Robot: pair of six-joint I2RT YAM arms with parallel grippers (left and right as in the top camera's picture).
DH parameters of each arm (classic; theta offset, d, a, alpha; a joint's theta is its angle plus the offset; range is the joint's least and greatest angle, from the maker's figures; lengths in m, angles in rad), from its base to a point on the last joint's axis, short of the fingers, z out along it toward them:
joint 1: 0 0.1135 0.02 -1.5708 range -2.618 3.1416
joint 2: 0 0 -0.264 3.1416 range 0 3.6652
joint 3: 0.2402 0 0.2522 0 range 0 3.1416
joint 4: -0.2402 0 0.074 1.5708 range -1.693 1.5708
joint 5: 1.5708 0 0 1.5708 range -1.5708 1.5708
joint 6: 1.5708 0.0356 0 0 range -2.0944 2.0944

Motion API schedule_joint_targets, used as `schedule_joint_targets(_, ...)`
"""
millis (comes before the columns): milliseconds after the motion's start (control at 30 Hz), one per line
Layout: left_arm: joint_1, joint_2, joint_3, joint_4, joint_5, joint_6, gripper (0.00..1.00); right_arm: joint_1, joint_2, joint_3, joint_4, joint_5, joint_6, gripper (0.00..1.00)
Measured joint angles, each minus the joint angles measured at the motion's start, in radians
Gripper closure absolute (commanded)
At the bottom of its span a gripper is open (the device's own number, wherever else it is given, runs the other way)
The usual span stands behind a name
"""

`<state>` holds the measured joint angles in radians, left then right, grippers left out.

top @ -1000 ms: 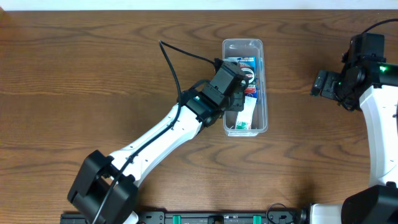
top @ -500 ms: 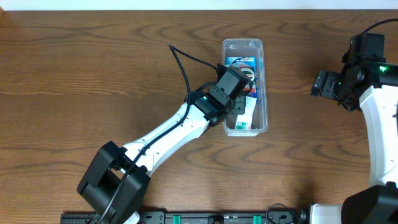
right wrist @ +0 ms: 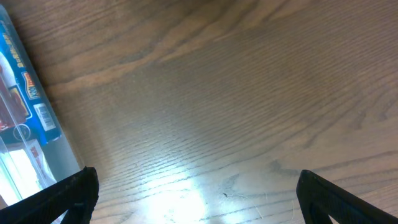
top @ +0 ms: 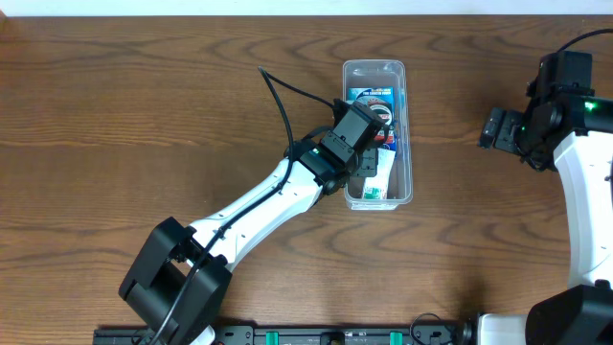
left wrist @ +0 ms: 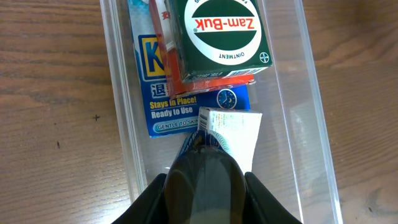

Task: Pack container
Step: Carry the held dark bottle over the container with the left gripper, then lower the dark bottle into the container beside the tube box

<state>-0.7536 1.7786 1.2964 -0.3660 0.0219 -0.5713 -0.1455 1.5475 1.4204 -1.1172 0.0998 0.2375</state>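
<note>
The clear container (top: 399,115) stands on the wooden table right of centre. In it lie a green Zam-Buk box (left wrist: 221,34), a blue packet (left wrist: 165,102) and a white box (left wrist: 233,130). My left gripper (top: 368,159) is inside the container's near half, shut on a dark glossy rounded object (left wrist: 204,180) that sits just above the white box; in the left wrist view the gripper (left wrist: 204,198) fills the bottom edge. The container's wall (left wrist: 118,93) runs along its left. My right gripper (top: 492,127) is open and empty, over bare table right of the container (right wrist: 25,124).
A black cable (top: 278,86) loops from the left arm over the table left of the container. The right arm's body (top: 584,163) stands along the right edge. Brown wood table (top: 144,125) all round.
In the first half second the left arm shifted slightly right and nearer, gripper staying inside the container. Since then nothing has moved. The right arm is still.
</note>
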Motion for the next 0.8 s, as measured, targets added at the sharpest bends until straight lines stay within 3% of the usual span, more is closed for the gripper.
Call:
schedule_joint_targets(467, -0.010, 0.004, 0.039, -0.140, -0.076, 0.051, 0.69, 0.000, 0.000, 0.000, 0.000, 0.000, 0.000, 0.01)
schedule_joint_targets(800, -0.022, 0.008, 0.113, -0.152, -0.101, 0.082, 0.69, 0.000, 0.000, 0.000, 0.000, 0.000, 0.000, 0.01)
